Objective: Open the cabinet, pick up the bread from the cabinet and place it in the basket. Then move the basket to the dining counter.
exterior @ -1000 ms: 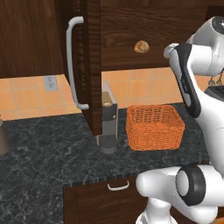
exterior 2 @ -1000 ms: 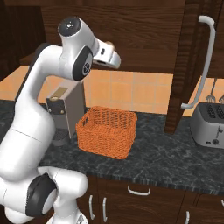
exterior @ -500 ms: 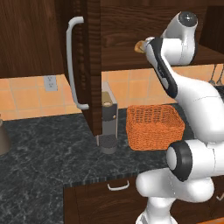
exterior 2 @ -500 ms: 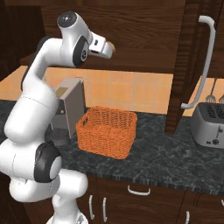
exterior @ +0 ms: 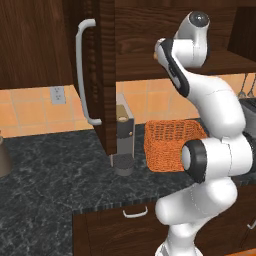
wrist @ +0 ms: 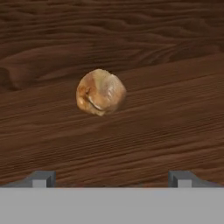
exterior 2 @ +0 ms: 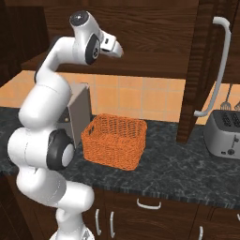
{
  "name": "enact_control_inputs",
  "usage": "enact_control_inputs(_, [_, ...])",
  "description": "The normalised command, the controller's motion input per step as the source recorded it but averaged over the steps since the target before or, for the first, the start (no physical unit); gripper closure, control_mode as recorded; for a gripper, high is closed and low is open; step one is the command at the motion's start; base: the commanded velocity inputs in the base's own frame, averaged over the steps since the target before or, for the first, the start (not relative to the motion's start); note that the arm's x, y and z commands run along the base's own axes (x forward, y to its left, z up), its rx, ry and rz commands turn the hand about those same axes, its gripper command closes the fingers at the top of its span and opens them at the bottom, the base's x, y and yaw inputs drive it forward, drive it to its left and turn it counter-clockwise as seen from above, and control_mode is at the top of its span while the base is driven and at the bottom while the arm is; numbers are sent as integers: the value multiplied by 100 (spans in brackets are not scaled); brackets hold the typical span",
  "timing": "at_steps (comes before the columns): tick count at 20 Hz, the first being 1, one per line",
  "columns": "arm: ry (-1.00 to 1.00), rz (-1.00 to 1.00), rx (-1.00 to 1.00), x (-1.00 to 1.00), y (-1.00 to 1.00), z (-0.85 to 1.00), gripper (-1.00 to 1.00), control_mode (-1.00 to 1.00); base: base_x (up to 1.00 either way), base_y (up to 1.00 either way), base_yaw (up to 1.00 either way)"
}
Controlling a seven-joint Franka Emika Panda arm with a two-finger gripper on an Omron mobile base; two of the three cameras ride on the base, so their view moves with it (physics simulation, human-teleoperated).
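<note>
Gripper (wrist: 112, 177) now closer to bread (wrist: 100, 92)

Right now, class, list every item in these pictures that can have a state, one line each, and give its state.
Dark brown wood wall cabinet: door swung open.
Small round golden bread roll: lying on the cabinet shelf, not gripped.
Pincer: open, fingertips apart, aimed at the roll.
Orange woven wicker basket: upright on the black granite counter, nothing visible inside.
Silver toaster: slots empty.
Low dark drawer: closed.
</note>
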Motion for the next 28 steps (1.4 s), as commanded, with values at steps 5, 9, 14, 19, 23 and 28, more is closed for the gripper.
enact_control_inputs(5, [0,0,0,67,3,0,-100,-100,0,0,0])
enact_control_inputs(9, [0,0,0,62,0,-1,-100,-100,0,0,0])
enact_control_inputs(14, [0,0,-3,58,0,-4,-100,-100,0,0,0])
enact_control_inputs(19, [0,0,-4,43,-1,-12,-100,-100,0,0,0])
enact_control_inputs(23, [0,0,-3,16,-4,-12,-100,-100,0,0,0])
enact_control_inputs(28, [0,0,-1,16,-19,-23,-100,-100,0,0,0])
